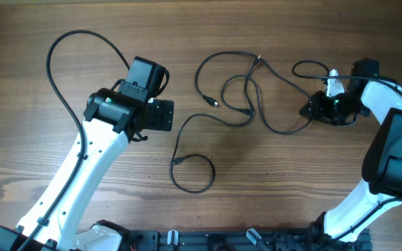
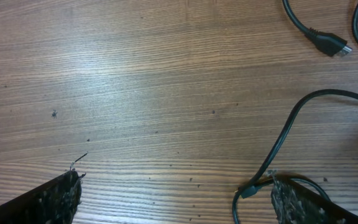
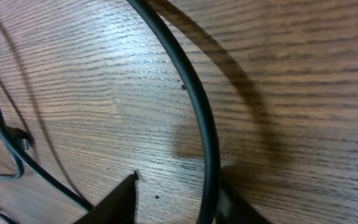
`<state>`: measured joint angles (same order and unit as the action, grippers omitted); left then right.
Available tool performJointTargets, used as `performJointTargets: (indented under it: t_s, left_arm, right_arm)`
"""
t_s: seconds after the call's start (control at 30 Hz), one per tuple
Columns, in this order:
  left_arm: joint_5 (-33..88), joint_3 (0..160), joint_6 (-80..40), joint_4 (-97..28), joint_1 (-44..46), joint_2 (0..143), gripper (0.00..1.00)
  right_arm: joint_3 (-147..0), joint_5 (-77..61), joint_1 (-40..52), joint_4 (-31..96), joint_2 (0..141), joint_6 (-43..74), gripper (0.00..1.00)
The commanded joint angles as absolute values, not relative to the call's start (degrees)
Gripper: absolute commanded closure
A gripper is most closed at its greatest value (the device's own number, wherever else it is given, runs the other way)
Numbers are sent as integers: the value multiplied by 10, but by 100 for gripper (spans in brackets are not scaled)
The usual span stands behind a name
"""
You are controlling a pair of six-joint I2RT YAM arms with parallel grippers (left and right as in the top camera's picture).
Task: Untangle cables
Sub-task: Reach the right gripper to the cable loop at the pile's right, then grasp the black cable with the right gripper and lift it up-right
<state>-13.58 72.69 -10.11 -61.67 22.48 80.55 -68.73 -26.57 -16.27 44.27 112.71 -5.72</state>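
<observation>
While the cables [image 1: 248, 111] are lying loosely crossed over the middle of the surface [image 1: 271, 202], one strand is trailing down into a loose loop [image 1: 213, 173] near the front. Another strand is running off to the right gripper [image 1: 311, 109]. In the right wrist view that gripper [image 3: 176, 199] is straddling a cord [image 3: 207, 143]. Its fingers are standing apart, with bare wood showing between one finger and the cord, so nothing is being pinched yet. The left gripper [image 1: 160, 115] is hovering just left of the tangle, spread wide and holding nothing. A small plug end [image 2: 248, 190] is lying on the surface well below its fingers [image 2: 300, 202].

Trouble is probably waiting at the crossings. If a pulled strand is catching on the overlaps in the middle, the whole bunch may end up dragging along or cinching tighter instead of separating. The cord is also sitting off-centre against one finger, so it may be slipping free under a pull.

Nearby, the left arm's own thicker cable [image 1: 82, 32] is arching well apart from the tangle. The right arm's own cable is arching in a small loop [image 1: 294, 69] close to its gripper, where it could be snagging.
</observation>
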Motion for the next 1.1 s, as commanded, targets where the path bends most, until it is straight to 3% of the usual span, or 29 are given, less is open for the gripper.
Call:
performJointTargets:
  t_s: [0.0, 0.13, 0.33, 0.63, 0.9, 1.07]
  left_arm:
    - [-135, 726, -94, -617, 223, 797, 0]
    - [-135, 726, -94, -617, 223, 797, 0]
    - [-135, 726, -94, -617, 223, 797, 0]
    - [-135, 726, -94, -617, 223, 797, 0]
    - [-135, 726, -94, -617, 223, 797, 0]
    - [-135, 726, -94, -617, 223, 797, 0]
  right_arm:
    - [-679, -271, -159, 442, 1146, -58, 81]
    - [-679, -271, -159, 439, 1145, -24, 96]
    - [-707, -311, -159, 477, 1145, -15, 96]
    - [-868, -449, -159, 543, 1102, -13, 96]
    - [-966, -506, -159, 533, 1020, 8, 96]
    - [-968, -511, -159, 507, 945, 78, 96]
